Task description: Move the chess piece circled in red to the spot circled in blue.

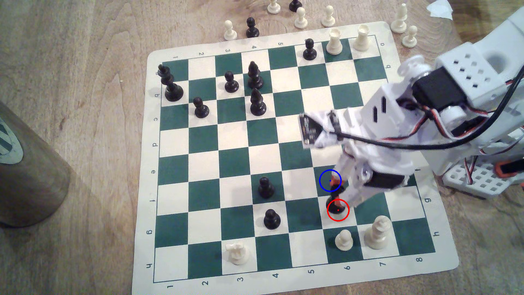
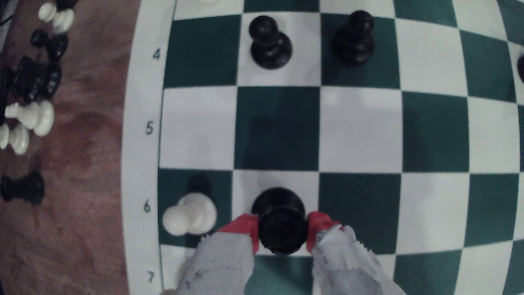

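Observation:
The chess piece point(image 1: 337, 208), short and black, stands inside the red ring on a cream square near the board's lower right in the exterior view. In the wrist view its flat round top point(image 2: 282, 227) sits between two red fingertips point(image 2: 243, 225) that press on it from both sides. My gripper point(image 1: 338, 191) comes down on it from the exterior view's right and is shut on it. The spot point(image 1: 329, 180), a dark green square with a blue ring, adjoins the piece's square on the side towards the board's middle. An orange fingertip partly covers the ring.
A white pawn point(image 1: 344, 239) point(image 2: 190, 215) and a taller white piece point(image 1: 377, 232) stand close below the chess piece in the exterior view. Two black pawns point(image 1: 266, 187) point(image 1: 271, 219) stand two files to its left. A brown cylinder point(image 1: 28, 170) stands off the board at the left.

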{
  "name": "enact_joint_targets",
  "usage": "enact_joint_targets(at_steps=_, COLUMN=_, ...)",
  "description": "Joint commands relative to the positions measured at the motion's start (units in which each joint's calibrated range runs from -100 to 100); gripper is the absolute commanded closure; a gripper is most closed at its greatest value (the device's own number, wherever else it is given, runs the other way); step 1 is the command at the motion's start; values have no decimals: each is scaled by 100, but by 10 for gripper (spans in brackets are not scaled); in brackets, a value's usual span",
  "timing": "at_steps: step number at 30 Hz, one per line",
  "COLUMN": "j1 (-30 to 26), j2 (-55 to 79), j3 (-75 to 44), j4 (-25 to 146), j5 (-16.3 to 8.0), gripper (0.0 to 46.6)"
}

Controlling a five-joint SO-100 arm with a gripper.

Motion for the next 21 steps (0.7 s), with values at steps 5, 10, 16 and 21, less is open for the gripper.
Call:
enact_joint_targets(at_steps=5, j1=544, j2=-561, j3=-842, j4=576, j5=195, gripper=464)
enact_joint_targets(at_steps=10, j1=966, j2=-298, j3=-805, j4=559, j5=337, gripper=464)
enact_joint_targets(at_steps=16, j1=1037, j2=169, j3=-760, j4=535, j5=391, gripper=464)
enact_joint_targets(at_steps=21, j1=1076, j2=398, j3=-687, j4=453, j5=410, gripper=464)
